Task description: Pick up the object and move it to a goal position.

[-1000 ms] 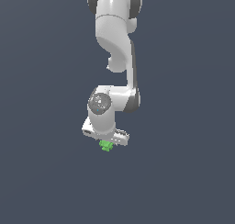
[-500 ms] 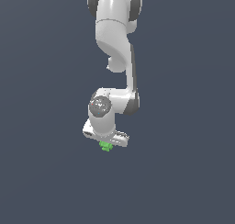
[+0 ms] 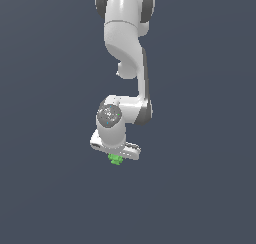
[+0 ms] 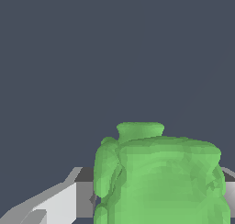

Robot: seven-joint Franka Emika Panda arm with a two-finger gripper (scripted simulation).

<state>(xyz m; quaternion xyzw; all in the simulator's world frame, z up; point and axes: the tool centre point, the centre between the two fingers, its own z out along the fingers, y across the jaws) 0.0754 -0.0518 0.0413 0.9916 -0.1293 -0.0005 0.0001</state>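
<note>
The white two-fingered gripper [image 3: 116, 156] seems to pinch the tiny bright green lumpy object [image 3: 116, 160] just beneath its palm, so carry it goalward smoothly, grip firm

Matt, lumpy green object [image 4: 160, 177]

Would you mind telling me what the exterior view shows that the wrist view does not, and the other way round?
Only the exterior view shows the whole white arm reaching down, with the gripper at its lower end. Only the wrist view shows the green object up close: lumpy and blocky, with a small knob on one side, between pale grey gripper fingers. Both show the green object at the gripper against a plain dark background.
</note>
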